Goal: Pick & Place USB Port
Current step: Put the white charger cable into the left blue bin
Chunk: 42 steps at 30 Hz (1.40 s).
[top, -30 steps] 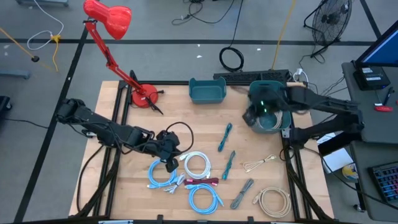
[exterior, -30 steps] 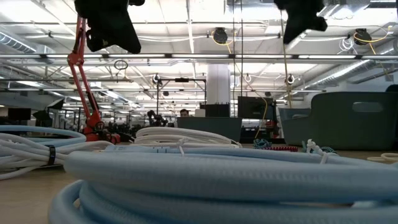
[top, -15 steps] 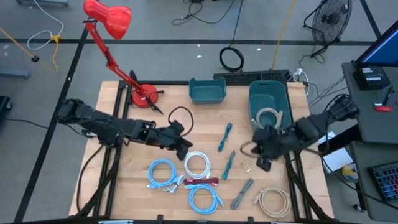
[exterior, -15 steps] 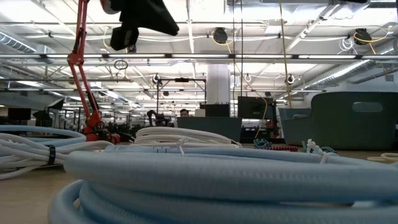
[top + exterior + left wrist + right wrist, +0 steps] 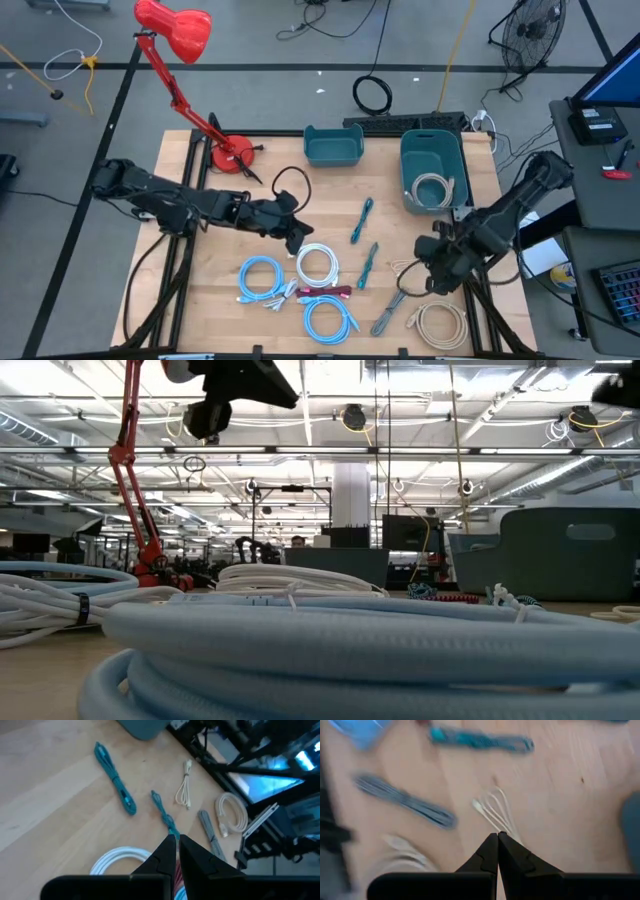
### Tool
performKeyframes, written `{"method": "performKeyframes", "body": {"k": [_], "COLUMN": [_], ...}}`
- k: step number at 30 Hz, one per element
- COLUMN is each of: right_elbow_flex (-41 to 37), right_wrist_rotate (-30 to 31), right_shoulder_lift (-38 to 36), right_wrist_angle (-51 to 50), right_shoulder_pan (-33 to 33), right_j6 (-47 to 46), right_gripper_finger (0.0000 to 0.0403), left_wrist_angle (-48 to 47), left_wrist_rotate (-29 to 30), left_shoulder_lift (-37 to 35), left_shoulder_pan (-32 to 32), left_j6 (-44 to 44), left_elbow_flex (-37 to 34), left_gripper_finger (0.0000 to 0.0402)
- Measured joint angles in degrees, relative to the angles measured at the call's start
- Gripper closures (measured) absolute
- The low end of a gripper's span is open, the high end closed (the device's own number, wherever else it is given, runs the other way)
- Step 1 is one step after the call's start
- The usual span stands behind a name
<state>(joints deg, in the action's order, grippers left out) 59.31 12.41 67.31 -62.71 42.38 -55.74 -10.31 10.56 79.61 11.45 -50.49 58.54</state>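
**benchrat:** Two arms are sitting over one big wooden table right now, so starting with the biggest stuff: red desk lamp is standing at the far left corner, and two teal bins are lining the far edge. The bigger bin is on the right with a cream cable coil lying inside it; the smaller bin is sitting near the middle.

**solderpaste:** And the cables out on the wood?

**benchrat:** Loads. Cream coil near the right front corner, light blue coil at the front centre, another blue coil to its left, white coil just behind those. Then the thin ones: grey bundled cable, two teal cables lying one behind the other mid-table, and a small cream USB cable on the right.

**solderpaste:** Grippers?

**benchrat:** The left gripper is hovering beside the white coil with its fingers pressed together and nothing between them. A black cable loop is curling up behind it. The right gripper is hanging just over the small cream USB cable; in its wrist view the fingers are also closed tip to tip, empty, with the cable lying on the wood right ahead of them.
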Motion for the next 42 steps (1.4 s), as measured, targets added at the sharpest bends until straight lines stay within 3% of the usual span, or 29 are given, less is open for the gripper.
{"method": "performKeyframes", "body": {"k": [4,9,14,18,32,42], "right_elbow_flex": [-8.78,-16.32,-17.71,-17.71,-17.87,-28.15], "right_wrist_rotate": [-6.11,-10.72,-7.54,-5.24,-5.57,-11.93], "right_shoulder_lift": [0.02,0.02,-0.02,0.21,3.86,4.35], "right_wrist_angle": [7.48,17.45,17.94,17.53,17.83,27.71], "right_shoulder_pan": [-0.15,-0.43,-0.93,-1.95,-7.80,-8.30], "right_j6": [3.34,8.55,14.45,19.81,29.46,24.68], "right_gripper_finger": [0.0374,0.0305,0.0232,0.0198,0.0198,0.0204], "left_wrist_angle": [1.83,2.03,1.95,1.95,1.43,1.43], "left_wrist_rotate": [0.42,0.91,1.56,2.96,5.67,6.04], "left_shoulder_lift": [0.00,0.00,0.00,0.00,0.00,0.00], "left_shoulder_pan": [-0.08,0.52,1.05,2.04,4.80,4.80], "left_j6": [-0.41,-1.13,-1.15,-1.26,-3.50,-4.52], "left_elbow_flex": [0.00,0.00,0.00,0.00,0.00,0.00], "left_gripper_finger": [0.0378,0.0378,0.0378,0.0378,0.0378,0.0378]}}
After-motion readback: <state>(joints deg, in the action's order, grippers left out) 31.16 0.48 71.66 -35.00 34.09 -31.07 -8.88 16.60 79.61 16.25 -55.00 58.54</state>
